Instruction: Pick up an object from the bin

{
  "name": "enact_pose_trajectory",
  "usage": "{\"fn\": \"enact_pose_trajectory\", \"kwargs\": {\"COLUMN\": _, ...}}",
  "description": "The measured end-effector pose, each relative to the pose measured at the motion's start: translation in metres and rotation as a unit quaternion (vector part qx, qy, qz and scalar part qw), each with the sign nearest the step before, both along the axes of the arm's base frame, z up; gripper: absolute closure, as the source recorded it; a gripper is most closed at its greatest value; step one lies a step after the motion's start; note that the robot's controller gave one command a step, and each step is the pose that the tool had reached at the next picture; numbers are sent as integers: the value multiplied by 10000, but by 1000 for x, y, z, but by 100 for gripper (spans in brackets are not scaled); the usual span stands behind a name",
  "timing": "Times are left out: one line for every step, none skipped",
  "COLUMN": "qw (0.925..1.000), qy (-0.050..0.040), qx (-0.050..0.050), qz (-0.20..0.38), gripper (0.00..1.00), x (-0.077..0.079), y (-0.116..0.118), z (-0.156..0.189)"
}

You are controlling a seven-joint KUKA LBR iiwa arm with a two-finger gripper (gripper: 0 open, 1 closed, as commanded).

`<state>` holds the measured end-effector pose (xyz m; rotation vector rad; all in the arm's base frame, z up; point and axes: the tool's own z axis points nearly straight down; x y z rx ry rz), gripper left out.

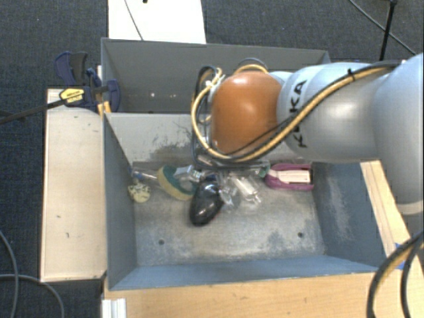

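The tool [217, 181] hangs low, a black oval lump [205, 209] just at its six o'clock. Whether it is open or closed, I cannot tell. Best to centre on one thing before lifting.

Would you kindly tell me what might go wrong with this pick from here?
1. The gripper sits amid a tight cluster: the black oval object, clear plastic piece and teal-and-beige pad lie close together, so it may catch two or knock one away.
2. The orange wrist cover hides the contact, so a miss could go unnoticed.
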<state>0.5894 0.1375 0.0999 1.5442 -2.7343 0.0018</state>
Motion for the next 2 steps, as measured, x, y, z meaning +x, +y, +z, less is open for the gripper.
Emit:
{"fn": "enact_pose_trajectory", "kwargs": {"qw": 9868, "qy": -30, "qx": 31, "qz": 1617, "gripper": 0, "x": 5, "y": -14, "z": -26}}
{"fn": "enact_pose_trajectory", "kwargs": {"qw": 9596, "qy": -31, "qx": 22, "qz": 2812, "gripper": 0, "x": -2, "y": -24, "z": -27}}
